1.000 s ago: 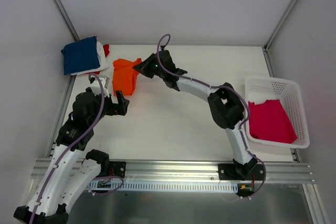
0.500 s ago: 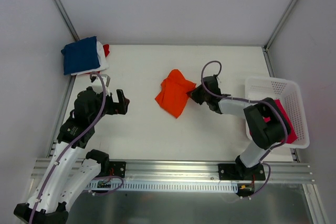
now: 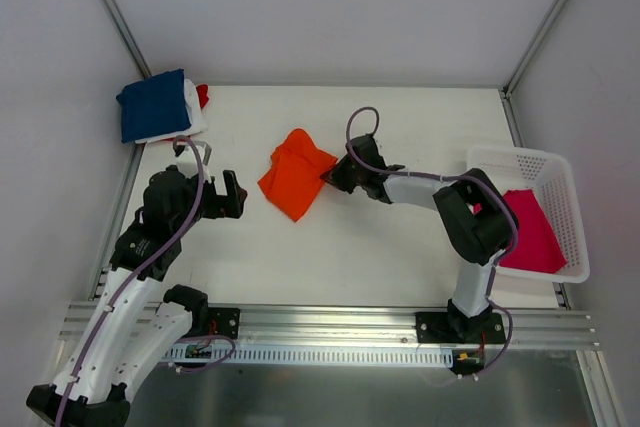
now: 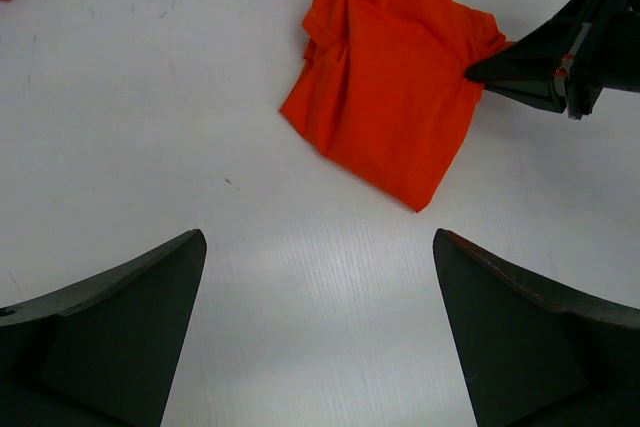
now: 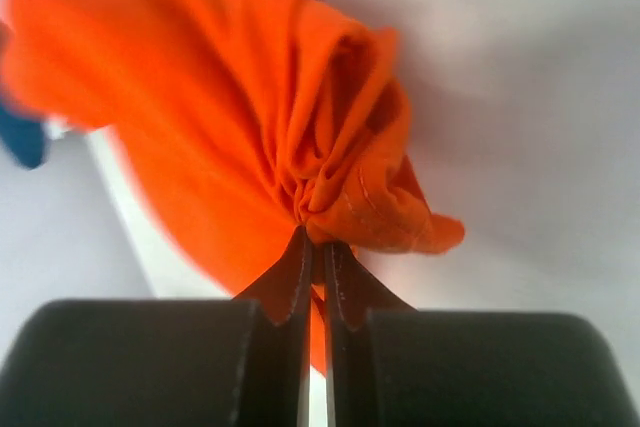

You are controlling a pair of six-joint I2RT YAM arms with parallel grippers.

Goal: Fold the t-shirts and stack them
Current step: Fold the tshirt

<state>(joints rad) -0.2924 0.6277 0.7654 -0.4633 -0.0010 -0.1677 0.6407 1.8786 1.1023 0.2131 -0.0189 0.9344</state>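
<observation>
While the orange t-shirt [image 3: 292,175] is seen crumpled near the table's [image 3: 400,247] centre, its three-o'clock edge is pinched by the right gripper [image 5: 313,247]; the left gripper [image 4: 318,337] is spread wide at eight o'clock, clear of the cloth.

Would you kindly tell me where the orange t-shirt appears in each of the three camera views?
Top external: orange t-shirt, just left of the picture's middle.
Left wrist: upper middle, slightly right.
Right wrist: fills the upper left.
Shared landmark: the right gripper, shut on its edge in every view.
</observation>
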